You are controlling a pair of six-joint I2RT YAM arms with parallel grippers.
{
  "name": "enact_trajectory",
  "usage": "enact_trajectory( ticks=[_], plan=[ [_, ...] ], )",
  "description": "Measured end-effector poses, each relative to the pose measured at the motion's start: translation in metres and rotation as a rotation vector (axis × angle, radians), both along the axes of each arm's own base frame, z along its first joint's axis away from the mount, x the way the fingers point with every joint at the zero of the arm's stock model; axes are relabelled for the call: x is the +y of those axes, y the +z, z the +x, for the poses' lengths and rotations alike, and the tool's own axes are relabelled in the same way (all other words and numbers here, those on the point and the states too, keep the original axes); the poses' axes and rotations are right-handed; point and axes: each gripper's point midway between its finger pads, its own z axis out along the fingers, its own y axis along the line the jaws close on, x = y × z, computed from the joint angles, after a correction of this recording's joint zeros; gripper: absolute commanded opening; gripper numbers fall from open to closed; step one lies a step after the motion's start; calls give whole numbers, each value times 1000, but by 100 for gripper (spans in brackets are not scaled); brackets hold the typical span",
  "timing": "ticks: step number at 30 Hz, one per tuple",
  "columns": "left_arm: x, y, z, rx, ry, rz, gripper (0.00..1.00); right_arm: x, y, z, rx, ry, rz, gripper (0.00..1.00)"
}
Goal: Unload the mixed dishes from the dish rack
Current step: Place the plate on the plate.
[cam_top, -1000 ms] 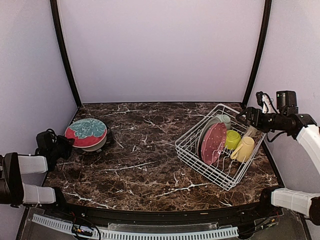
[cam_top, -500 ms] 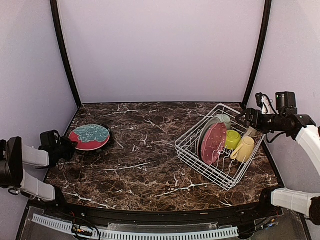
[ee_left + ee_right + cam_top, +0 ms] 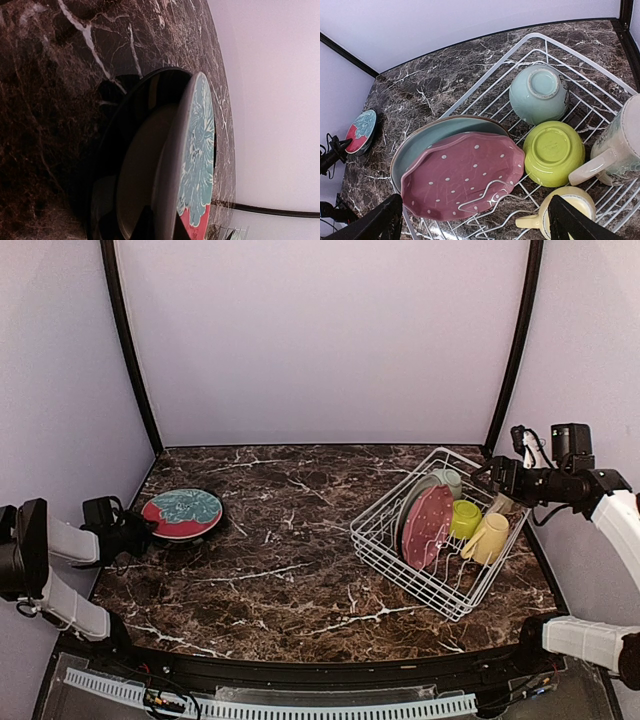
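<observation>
The white wire dish rack [image 3: 400, 576] stands at the right and also shows in the right wrist view [image 3: 540, 36]. It holds a maroon-pink dotted plate [image 3: 462, 175] leaning on a grey-green plate [image 3: 430, 137]. Beside them are a mint bowl [image 3: 538, 95], a lime-green bowl [image 3: 552, 152], a cream-grey mug [image 3: 620, 145] and a yellow mug [image 3: 565, 215]. My right gripper [image 3: 480, 225] hangs open and empty above the rack. My left gripper [image 3: 128, 533] is shut on the rim of a red plate with a teal pattern [image 3: 197, 150]. That plate lies nearly flat on a dark plate [image 3: 125, 115] at the far left.
Black frame posts [image 3: 128, 350] and lilac walls close in the marble table [image 3: 290, 570] on three sides. The rack sits close to the right wall. Bare tabletop lies between the plate stack and the rack.
My left gripper has lowered the red plate from a raised tilt down onto the dark plate and shifted slightly right. The right arm and the rack's dishes have not moved.
</observation>
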Motion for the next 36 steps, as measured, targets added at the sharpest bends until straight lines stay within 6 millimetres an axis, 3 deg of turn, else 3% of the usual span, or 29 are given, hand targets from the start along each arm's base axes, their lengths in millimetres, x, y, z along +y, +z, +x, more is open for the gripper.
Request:
enact_trajectory(
  ticks=[8,17,36],
  plan=[
    [1,4,6,27,-43,41,18,1,-1,1,7,4,7,99],
    [-1,-13,-7,130,-100,93,40,2,-1,1,6,9,11,99],
    [13,1,-14,212,-139,250,58,3,0,0,2,9,16,99]
  ],
)
